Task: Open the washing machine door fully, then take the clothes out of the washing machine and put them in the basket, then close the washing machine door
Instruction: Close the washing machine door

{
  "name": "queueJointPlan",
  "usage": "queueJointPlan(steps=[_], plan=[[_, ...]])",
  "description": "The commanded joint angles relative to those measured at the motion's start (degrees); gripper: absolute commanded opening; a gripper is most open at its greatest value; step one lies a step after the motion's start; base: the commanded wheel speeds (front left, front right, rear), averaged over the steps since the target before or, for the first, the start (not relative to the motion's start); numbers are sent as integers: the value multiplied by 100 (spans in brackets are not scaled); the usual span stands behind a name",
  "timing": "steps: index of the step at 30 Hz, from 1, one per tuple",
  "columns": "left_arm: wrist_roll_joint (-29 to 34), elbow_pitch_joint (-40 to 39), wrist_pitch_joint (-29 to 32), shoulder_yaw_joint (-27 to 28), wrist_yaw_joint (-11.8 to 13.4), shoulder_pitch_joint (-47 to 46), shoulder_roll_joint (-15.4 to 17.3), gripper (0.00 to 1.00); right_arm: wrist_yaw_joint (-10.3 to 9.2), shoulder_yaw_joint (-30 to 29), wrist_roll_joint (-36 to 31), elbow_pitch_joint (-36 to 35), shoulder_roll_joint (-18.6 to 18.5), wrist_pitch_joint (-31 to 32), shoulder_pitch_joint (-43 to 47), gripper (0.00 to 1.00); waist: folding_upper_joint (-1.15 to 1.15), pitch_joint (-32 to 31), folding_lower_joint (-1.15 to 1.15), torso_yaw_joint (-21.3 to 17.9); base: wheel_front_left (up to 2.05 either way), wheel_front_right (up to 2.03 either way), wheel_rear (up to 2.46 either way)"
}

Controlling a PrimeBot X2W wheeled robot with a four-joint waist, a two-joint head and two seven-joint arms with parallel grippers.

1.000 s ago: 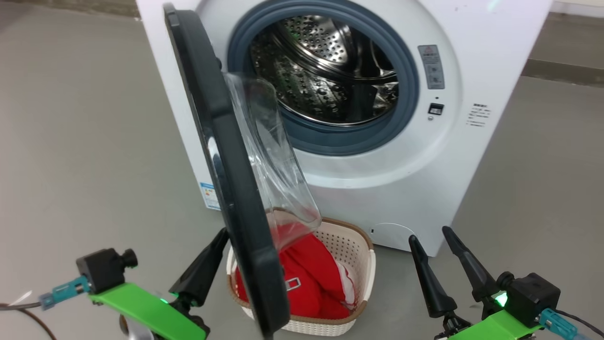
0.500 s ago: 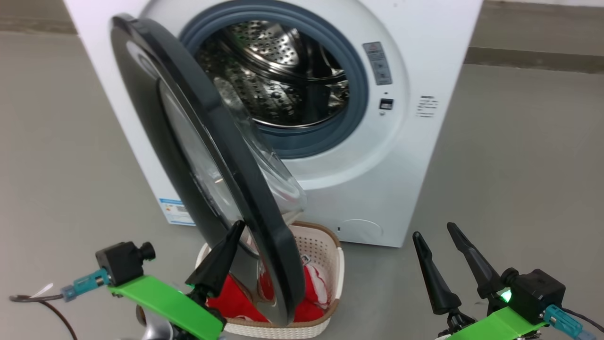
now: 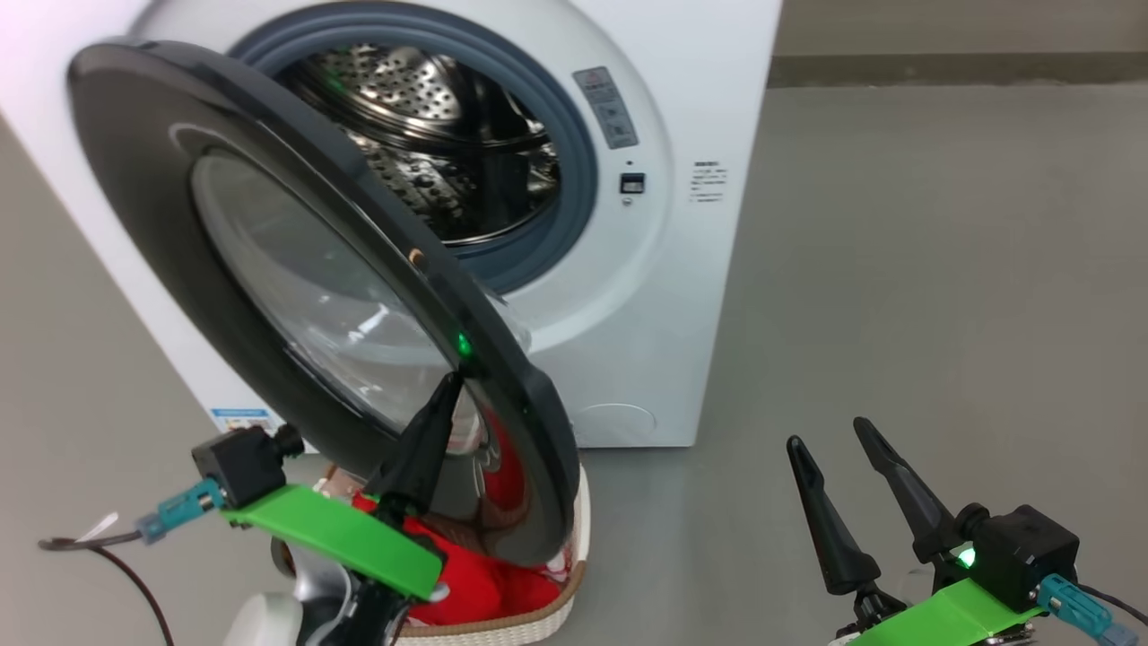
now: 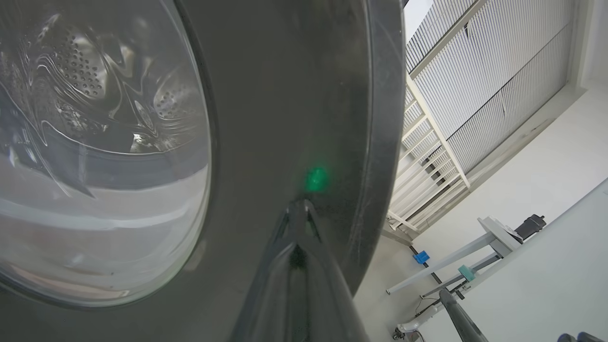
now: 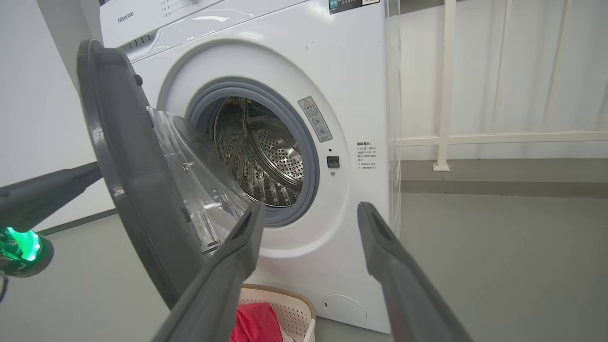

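The washing machine stands white with its steel drum bare. Its door hangs partly open, the black outer face turned toward me. My left gripper is shut, its tip pressed against the door's black rim beside the glass window. Under the door's lower edge sits the basket with the red clothes in it. My right gripper hangs open over the floor, right of the machine, holding nothing. From the right wrist I see the door, the basket and the clothes.
Grey floor stretches wide to the right of the machine. A white railing and pale curtain stand behind it on that side. A dark cable trails at my lower left.
The head camera has swung, shifting the machine leftward in the picture. The door has turned from edge-on toward the opening, with my shut left gripper following against its outer face. The right gripper stays open.
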Motion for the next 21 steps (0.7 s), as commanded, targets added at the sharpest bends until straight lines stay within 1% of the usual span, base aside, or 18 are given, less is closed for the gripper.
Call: queueJointPlan(steps=[1,12,21], plan=[[67,-52,-117,142,-72,-385,6,0,52,109,-82,-196,-12,29,-51,100,0,83,0,-149,0,0,0],[174,784,-776,83,-89,-968,-52,0,52,110,-119,-281,-12,83,-120,100,0,234,0,-451,0,0,0],[196,1348,-1108,66,-101,-1505,-61,0,52,101,-138,-303,-12,84,-193,100,0,403,0,-805,0,0,0]])
